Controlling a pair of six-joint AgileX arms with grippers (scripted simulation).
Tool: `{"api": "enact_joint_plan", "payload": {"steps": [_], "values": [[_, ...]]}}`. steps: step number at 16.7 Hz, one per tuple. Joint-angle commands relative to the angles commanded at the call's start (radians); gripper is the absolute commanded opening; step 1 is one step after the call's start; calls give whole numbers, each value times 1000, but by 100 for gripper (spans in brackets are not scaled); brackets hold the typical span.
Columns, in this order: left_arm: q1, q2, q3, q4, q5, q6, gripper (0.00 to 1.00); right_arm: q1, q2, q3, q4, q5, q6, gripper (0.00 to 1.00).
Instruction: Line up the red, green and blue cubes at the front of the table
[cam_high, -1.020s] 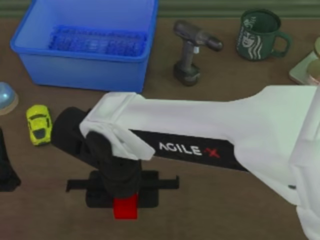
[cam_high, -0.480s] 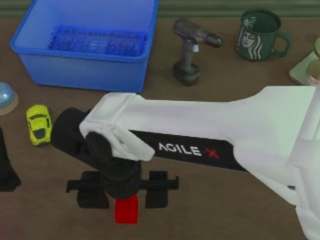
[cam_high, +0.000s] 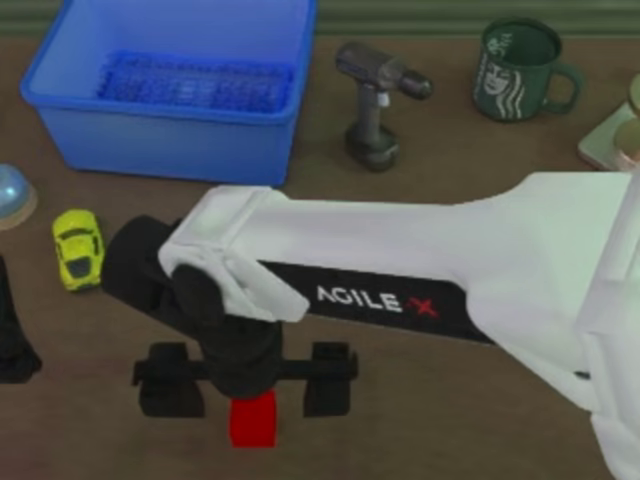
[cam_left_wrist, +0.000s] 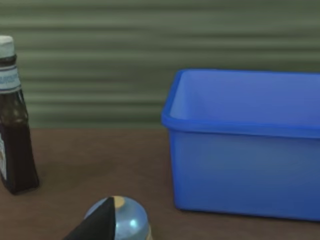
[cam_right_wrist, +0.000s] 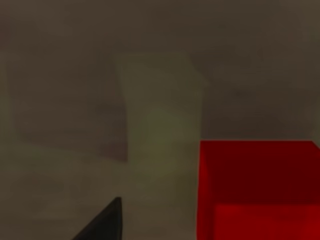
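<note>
Cube (cam_high: 252, 420), red, between open right hand (cam_high: 247, 382) fingers

Right gripper (cam_high: 245, 378) jaws wider off red cube (cam_high: 252, 420)

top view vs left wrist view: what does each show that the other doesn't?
Only the top view: the right arm's claw, fingers open, over the small bright red cube at the table's front; the yellow toy car, grey power drill and dark green mug.

Only the left wrist view: a dark brown sauce bottle with a white cap.

Both: the large blue plastic bin, the silver domed bell, the green back wall and the dark-brown table.
</note>
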Motion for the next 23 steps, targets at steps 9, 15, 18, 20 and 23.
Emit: {"api": "enact_joint_plan", "payload": {"steps": [9, 15, 18, 20, 23], "values": [[0, 0, 0, 0, 0, 0, 100, 10, -40, 179, -225, 0, 4, 100], [0, 0, 0, 0, 0, 0, 100, 5, -45, 197, -244, 0, 3, 100], [-9, 48, 48, -27, -3, -10, 100, -21, -105, 146, -213, 19, -32, 100], [-26, 126, 122, -72, -5, -24, 100, -62, -197, 72, -167, 44, -81, 100], [-66, 307, 279, -176, -6, -49, 100, -154, -415, -98, -61, 86, -185, 100]]}}
